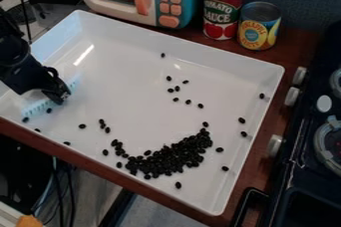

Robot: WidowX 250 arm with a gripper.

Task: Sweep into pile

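Inside white tray (126,81) | bean pile (172,158) well apart from end effector (61,94) | strays (49,110) near

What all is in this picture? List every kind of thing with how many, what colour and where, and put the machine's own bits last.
Tray: one, white, centre
Beans: dozens, black, mostly heaped at the tray's lower part, others scattered
Comb-like tool: one, pale blue, tray's left side
Toy microwave: one, white and teal, behind the tray
Cans: two, one red, one yellow, right of the microwave
Stove: one, black, right edge
Counter: one, brown, under the tray
Cables: several, lower left
Arm: one, black, left
Gripper: one, black, by the tool
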